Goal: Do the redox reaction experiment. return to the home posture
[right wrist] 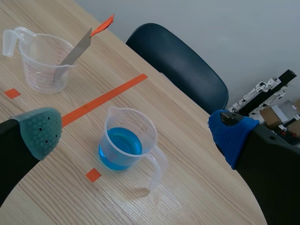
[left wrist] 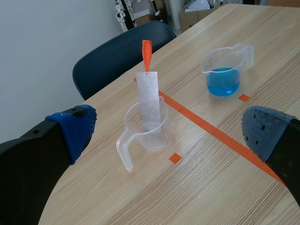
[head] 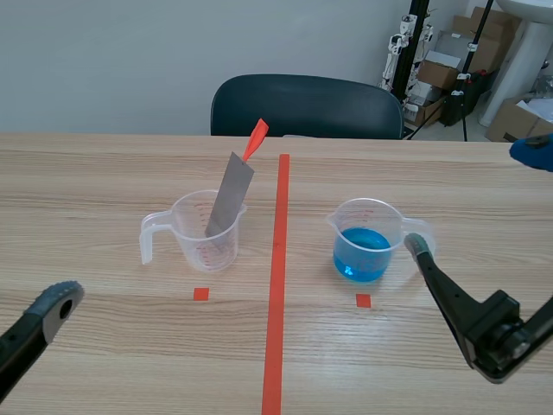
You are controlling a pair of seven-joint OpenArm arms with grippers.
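Strip (head: 230, 194) sits in clear cup (head: 186, 251), blue cup (head: 346, 226) at 3 o'clock. Left gripper (left wrist: 171, 129) and right gripper (right wrist: 137, 133) gape wide, empty; I'd retract slowly.

1 dark chair (head: 307, 105) stands behind the wooden table (head: 86, 173); cardboard boxes (head: 439, 73) sit at the far right

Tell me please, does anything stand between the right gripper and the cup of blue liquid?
Nothing visible does. The open right gripper has the cup of blue liquid just ahead of it, with only bare table between them.
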